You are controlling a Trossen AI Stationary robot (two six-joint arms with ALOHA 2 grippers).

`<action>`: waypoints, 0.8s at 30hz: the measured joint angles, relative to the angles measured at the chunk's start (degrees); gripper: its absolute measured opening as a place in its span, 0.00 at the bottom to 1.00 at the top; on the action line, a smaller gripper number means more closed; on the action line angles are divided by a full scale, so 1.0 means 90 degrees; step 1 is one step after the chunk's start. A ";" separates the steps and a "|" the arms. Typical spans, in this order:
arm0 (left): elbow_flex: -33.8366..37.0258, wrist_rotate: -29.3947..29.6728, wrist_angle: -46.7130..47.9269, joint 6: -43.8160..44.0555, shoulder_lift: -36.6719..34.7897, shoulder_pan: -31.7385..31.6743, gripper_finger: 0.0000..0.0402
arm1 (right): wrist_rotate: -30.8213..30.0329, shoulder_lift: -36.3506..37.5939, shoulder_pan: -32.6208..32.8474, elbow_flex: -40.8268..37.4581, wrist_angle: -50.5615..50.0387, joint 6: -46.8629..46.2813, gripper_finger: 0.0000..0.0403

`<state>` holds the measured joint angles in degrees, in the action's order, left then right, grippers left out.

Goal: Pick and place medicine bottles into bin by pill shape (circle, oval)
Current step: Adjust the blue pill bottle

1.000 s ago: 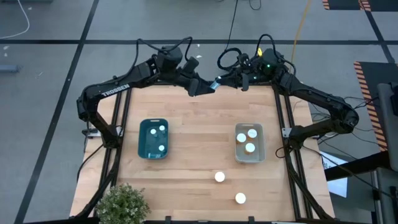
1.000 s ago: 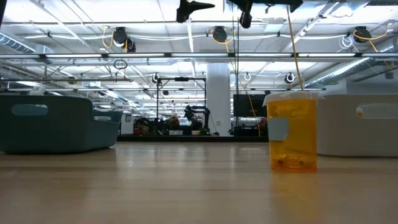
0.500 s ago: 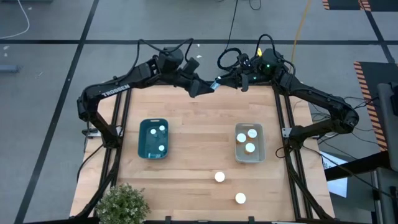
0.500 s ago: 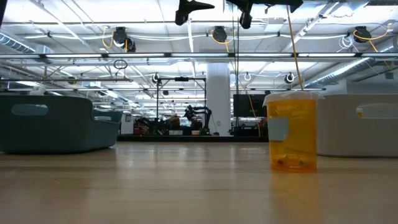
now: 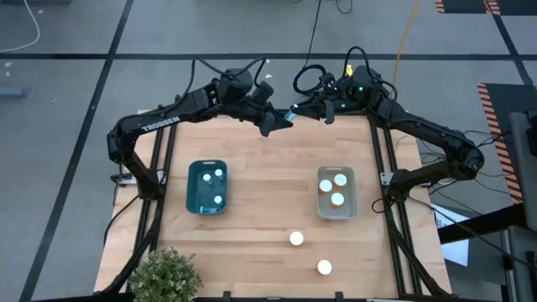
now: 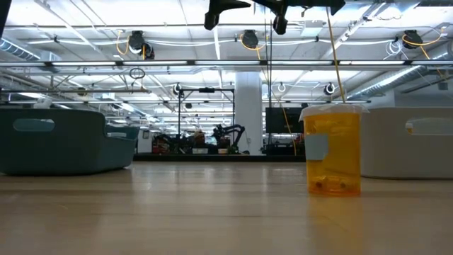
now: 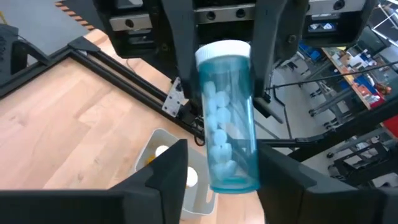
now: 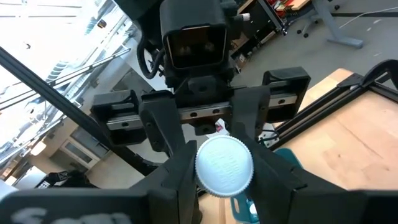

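A teal see-through medicine bottle with a white cap and white pills inside hangs high over the table's far middle, between my two grippers. My right gripper is shut on its cap end. My left gripper is open. Its fingers stand on either side of the bottle's bottom end, with a gap showing on one side. Two more bottles stand on their bases near the table's near edge. The teal bin holds three bottles and the white bin holds three. My right gripper pinches the bottle's cap end between its two fingers. The fingers come level from the table's right side and lie along the bottle. The bottle lies roughly level, lifted clear of the table, with its cap facing my right wrist.
A potted plant stands at the near left corner. In the low view an amber bottle stands in front of the white bin, and the teal bin is at the left. Bare wood lies between the bins.
My left gripper has moved a little toward the table's right edge, closer to my right gripper. My right arm has kept still.
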<state>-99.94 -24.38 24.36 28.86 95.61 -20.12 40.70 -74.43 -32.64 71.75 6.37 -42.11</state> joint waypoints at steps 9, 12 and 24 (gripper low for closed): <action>0.0000 -0.0008 -0.0009 -0.0012 0.0000 -0.0021 0.29 | -0.0016 -0.0007 0.0000 0.0000 -0.0007 0.0073 0.29; 0.0000 -0.0008 -0.0009 -0.0010 0.0000 -0.0021 0.26 | -0.0019 -0.0007 0.0000 0.0000 -0.0007 0.0085 0.29; 0.0000 -0.0008 -0.0104 -0.0009 0.0000 -0.0034 0.28 | -0.0184 0.0161 -0.0101 0.0000 0.0026 0.0090 0.51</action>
<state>-99.94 -24.45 23.42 28.79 95.61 -20.43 39.05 -72.99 -33.55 71.75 6.60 -41.29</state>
